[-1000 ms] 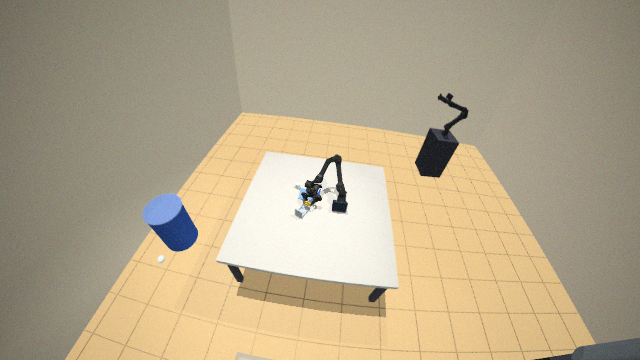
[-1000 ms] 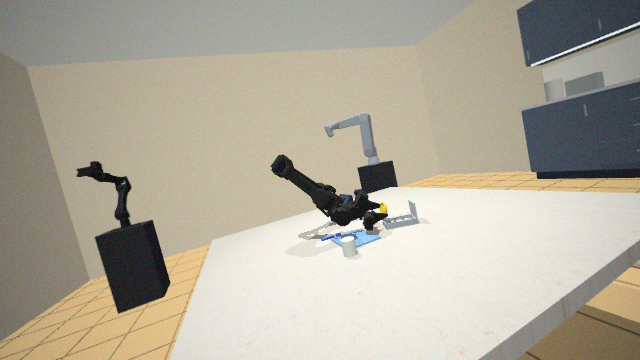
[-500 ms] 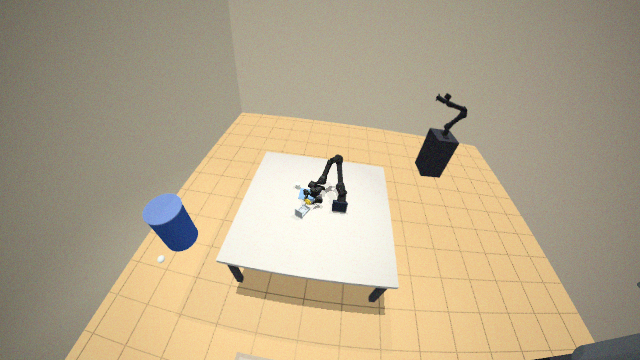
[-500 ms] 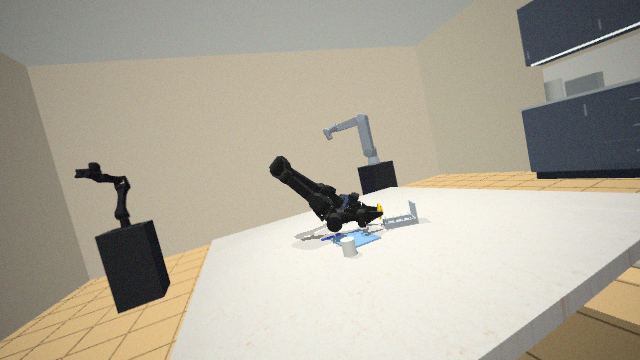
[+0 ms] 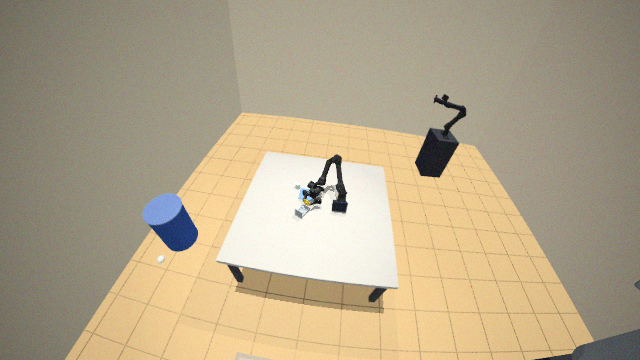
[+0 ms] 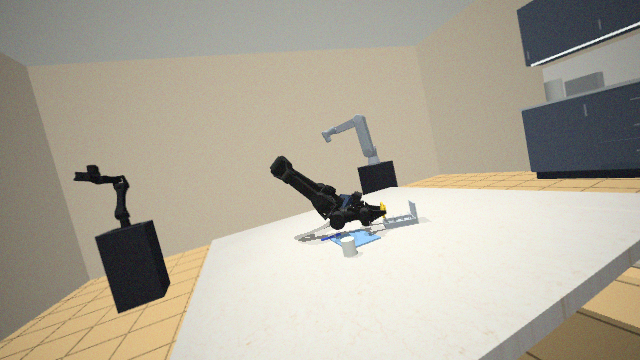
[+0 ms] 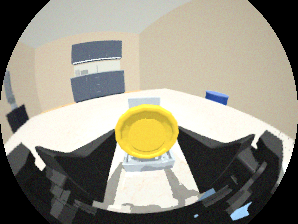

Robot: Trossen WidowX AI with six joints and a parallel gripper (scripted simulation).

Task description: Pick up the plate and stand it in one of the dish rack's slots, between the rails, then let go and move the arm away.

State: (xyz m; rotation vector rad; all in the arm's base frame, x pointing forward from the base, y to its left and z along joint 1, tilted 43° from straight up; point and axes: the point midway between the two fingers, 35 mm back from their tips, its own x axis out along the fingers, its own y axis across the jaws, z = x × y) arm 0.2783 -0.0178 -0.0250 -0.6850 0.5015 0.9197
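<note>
The yellow plate (image 5: 307,202) (image 6: 383,208) (image 7: 146,132) is held on edge, nearly upright, its hollow face turned to the wrist camera. My gripper (image 6: 384,212) (image 7: 146,131) is shut on it, one finger at each side of its rim. The pale grey dish rack (image 5: 301,212) (image 6: 401,223) (image 7: 149,164) stands on the table just beyond the fingers, with a raised panel at its far end. In the exterior view the plate is above the rack's near end. The plate hides much of the slots in the wrist view, and I cannot tell which slot it lines up with.
A light blue cloth (image 6: 359,239) (image 7: 241,212) lies on the table (image 5: 320,245) (image 6: 450,280) beside the arm, with a blue stick-like thing (image 6: 327,237) at its edge. A small white cup (image 6: 349,247) stands by the cloth. A large blue cylinder (image 5: 172,225) (image 7: 216,98) is off the table.
</note>
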